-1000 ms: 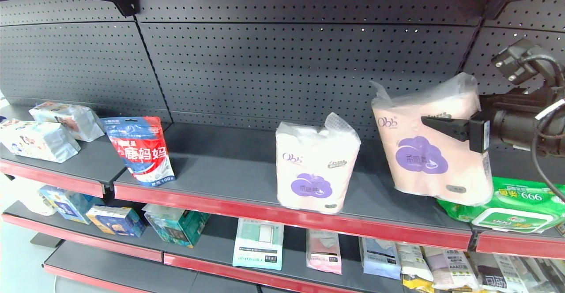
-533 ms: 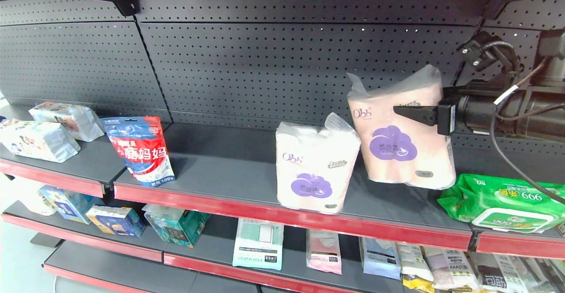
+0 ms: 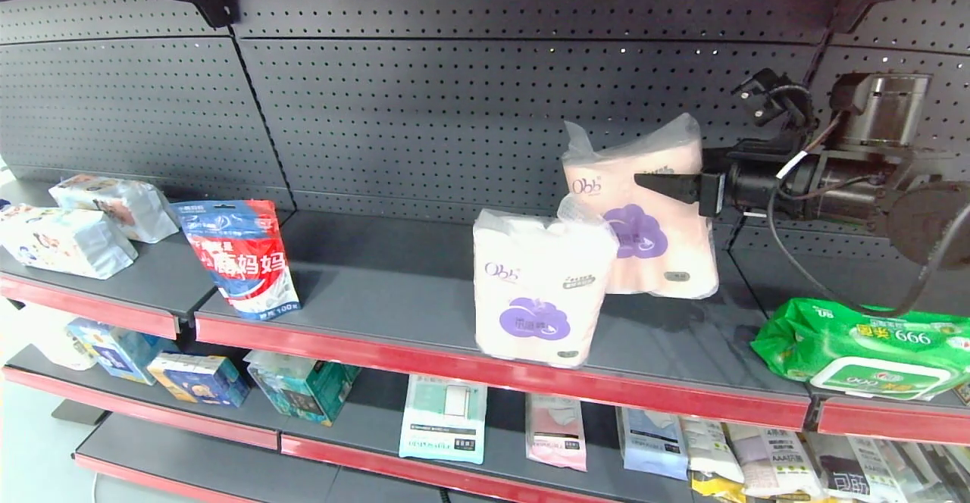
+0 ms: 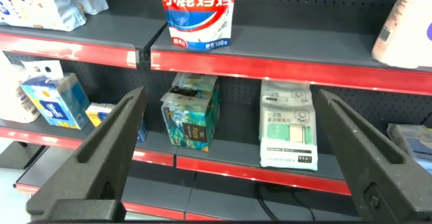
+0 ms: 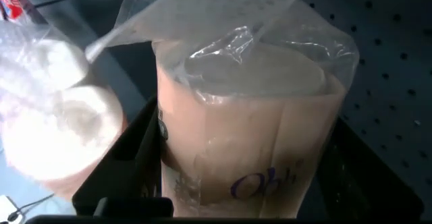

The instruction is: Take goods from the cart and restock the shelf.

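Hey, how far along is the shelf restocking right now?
Done: a white roll pack stands on the shelf. In hand: the right hand grips a pink roll pack behind the white one, not yet released. Left: releasing it; the left hand is open and holds nothing.

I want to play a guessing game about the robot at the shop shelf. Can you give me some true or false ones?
1. The right gripper is shut on the pink toilet roll pack. True.
2. The white toilet roll pack lies flat on its side. False: it stands upright near the front edge of the shelf.
3. The green wet wipes pack lies farther to the robot's right than both roll packs. True.
4. The left gripper is holding a box. False: its fingers are spread open with nothing between them.
5. The red and blue pouch hangs from the pegboard. False: it stands on the shelf.
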